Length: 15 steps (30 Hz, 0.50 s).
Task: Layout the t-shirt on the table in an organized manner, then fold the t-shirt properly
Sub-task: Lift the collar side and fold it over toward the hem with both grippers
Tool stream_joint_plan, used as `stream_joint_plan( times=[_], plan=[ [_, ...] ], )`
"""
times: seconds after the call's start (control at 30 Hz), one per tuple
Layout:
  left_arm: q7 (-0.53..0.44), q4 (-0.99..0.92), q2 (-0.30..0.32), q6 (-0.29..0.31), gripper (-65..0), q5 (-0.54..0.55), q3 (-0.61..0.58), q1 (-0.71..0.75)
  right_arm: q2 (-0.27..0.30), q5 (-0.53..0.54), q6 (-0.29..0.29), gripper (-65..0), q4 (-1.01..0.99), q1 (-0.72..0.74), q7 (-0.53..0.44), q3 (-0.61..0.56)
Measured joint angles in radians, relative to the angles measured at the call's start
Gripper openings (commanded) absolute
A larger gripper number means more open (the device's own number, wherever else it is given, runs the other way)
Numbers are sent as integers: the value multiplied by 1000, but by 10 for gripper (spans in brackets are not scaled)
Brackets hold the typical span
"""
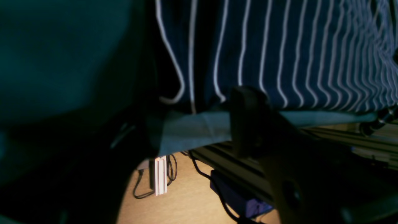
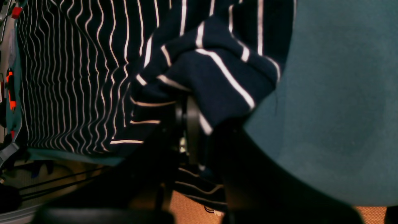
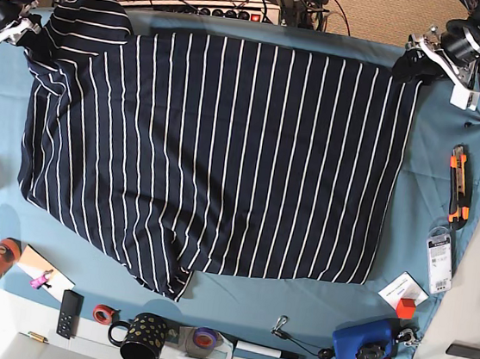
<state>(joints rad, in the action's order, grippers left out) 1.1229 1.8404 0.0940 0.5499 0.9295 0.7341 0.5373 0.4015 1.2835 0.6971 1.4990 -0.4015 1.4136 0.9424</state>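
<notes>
One broad teal-covered table (image 3: 426, 218) carries everything you need, and most of its middle is taken by the t-shirt (image 3: 226, 152), spread nearly flat with its stripes running from the far edge toward the near edge. In the base view the garment's long axis runs left to right: the hem lies along the right side, close to the far right corner, and the shoulder end sits at the left, where one sleeve (image 3: 86, 10) bunches up at the far left and the other (image 3: 160, 270) pokes out toward the near edge.

Treat the shirt as light, limp knit. It likely drapes and stretches rather than holding a shape, and drags on the cloth instead of sliding cleanly, so lift a corner before you move it. The best holds are probably seams and corners: hem corners, sleeve cuffs, shoulder points, where the doubled fabric gives the jaws something to bite.

Your right gripper (image 2: 186, 115), at the far left of the base view, is pressed together on a wad of striped fabric at the bunched sleeve, so you are holding the shirt there. Your left gripper (image 3: 418, 65), at the far right corner, stands spread at the hem corner; in its wrist view one dark finger (image 1: 248, 118) sits at the table's edge just under the hem, with the striped hem corner showing between the jaws.
</notes>
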Motion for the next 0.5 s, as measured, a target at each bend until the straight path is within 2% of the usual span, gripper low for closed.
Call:
stream_joint_plan(
  times=[0.07, 0.3, 0.4, 0.5],
  plan=[
    [6, -2, 0, 0, -383, -1, 0, 0, 0, 0, 0, -650, 0, 0, 0, 0],
    [-47, -4, 0, -1, -387, 0, -1, 0, 0, 0, 0, -650, 0, 0, 0, 0],
    [-42, -4, -1, -1, -387, -16, -1, -19, 0, 0, 0, -650, 0, 0, 0, 0],
    [-32, -5, -2, -3, -415, -42, -1, -66, 0, 0, 0, -650, 0, 0, 0, 0]
  ],
)
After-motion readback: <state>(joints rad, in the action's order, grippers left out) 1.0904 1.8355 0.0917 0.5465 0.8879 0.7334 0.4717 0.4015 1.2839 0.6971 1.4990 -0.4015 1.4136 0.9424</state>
